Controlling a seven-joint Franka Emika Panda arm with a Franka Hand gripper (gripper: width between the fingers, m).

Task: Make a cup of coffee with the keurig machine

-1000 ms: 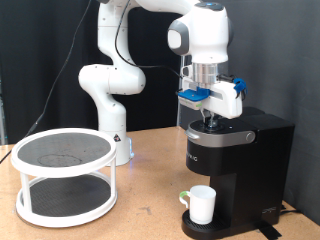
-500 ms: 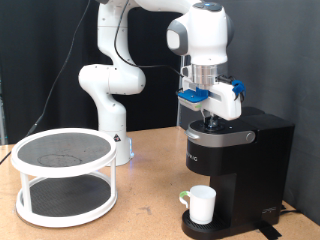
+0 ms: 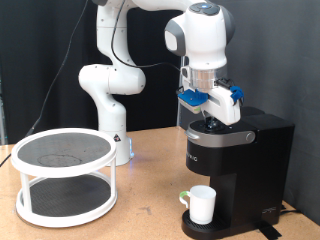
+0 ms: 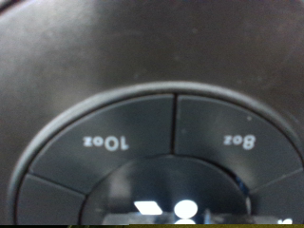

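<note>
Wooden desk [image 3: 150,205] carries the tall black plastic keurig machine [image 3: 245,165], the small white ceramic cup [image 3: 202,204] already under its spout. Robot's gripper [image 3: 208,123] hangs at the lid over the middle of the dial; brew size selection seems in hand, calling for a straight press. Fingers' opening: fully shut.

Setting: a robotics lab or test bench, not a home kitchen. You can read this from a white robot arm [image 3: 110,75] bolted at the rear of a plain wooden tabletop [image 3: 150,180], with cabling hanging behind it at the upper left of the exterior frame. The backdrop is a dark curtain [image 3: 40,70] filling the frame's left and a dark grey surface [image 3: 285,50] at the upper right. Staged props, each set apart: a white two-tier round shelf [image 3: 63,176] at lower left; a black keurig machine [image 3: 235,165] at lower right with a white cup [image 3: 203,204] on its base. You see no cupboards, sink or household clutter.
</note>
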